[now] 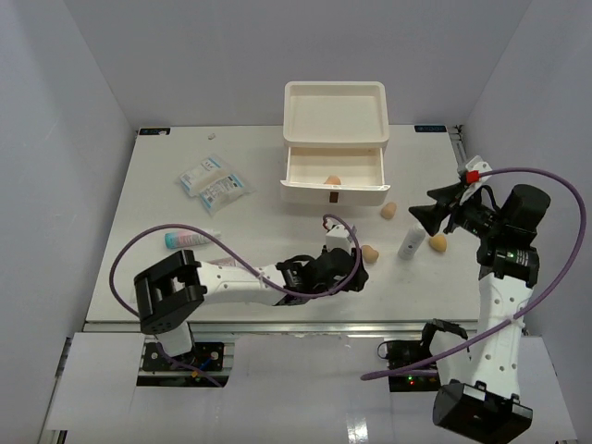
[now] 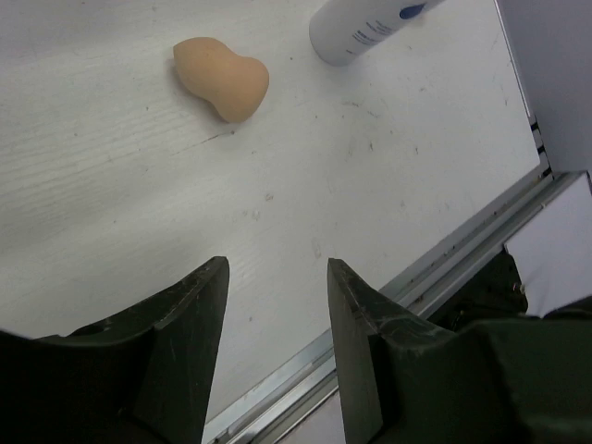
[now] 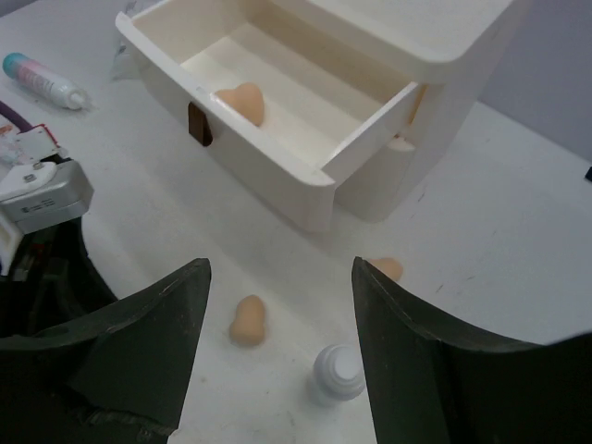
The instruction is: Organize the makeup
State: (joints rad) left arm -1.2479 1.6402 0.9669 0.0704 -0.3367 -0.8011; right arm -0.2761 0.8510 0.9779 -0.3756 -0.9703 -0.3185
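Note:
The makeup lies loose on the table. One tan sponge (image 1: 332, 181) rests in the open drawer (image 1: 333, 166) of the white box. Three more sponges lie in front of it (image 1: 389, 210) (image 1: 438, 242) (image 1: 369, 252). A white tube (image 1: 412, 243) stands upright among them. My left gripper (image 2: 275, 277) is open and empty, low over the table, with a sponge (image 2: 222, 78) and the white tube (image 2: 365, 23) ahead of it. My right gripper (image 3: 280, 277) hovers open above a sponge (image 3: 248, 320) and the tube's cap (image 3: 338, 370).
A pink-labelled tube (image 1: 192, 239) lies at the left. Clear packets (image 1: 213, 183) sit at the back left. The left arm's purple cable (image 1: 162, 236) loops over the table. The table's front rail (image 2: 435, 268) runs just behind my left fingers.

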